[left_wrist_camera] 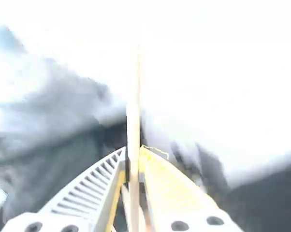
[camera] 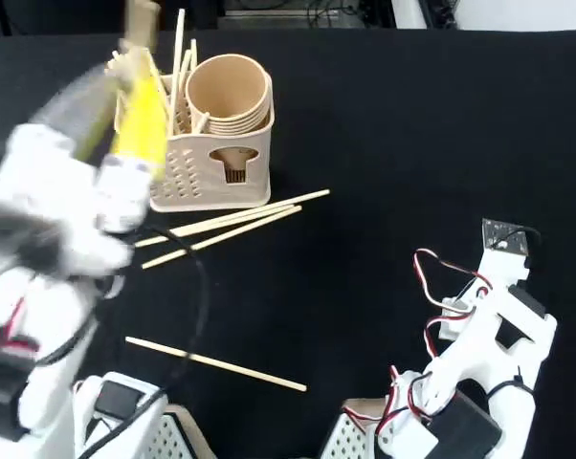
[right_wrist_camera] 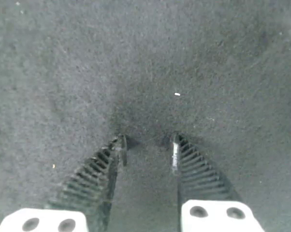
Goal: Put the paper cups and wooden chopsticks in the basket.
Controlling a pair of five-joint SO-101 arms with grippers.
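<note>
Chopstick [left_wrist_camera: 133, 96] sits in left gripper [left_wrist_camera: 132, 150], seemingly overlapping basket [camera: 221, 158].

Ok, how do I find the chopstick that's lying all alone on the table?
Find the beige basket on the black table, with paper cups in it. Go past the bunch of chopsticks lying beside it, toward the arms' bases. The lone chopstick lies there by itself, apart from all the others.

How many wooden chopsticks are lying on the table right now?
4: three pale wooden chopsticks bunched before the beige basket, one alone nearer the arms. The left arm may hide more.
</note>
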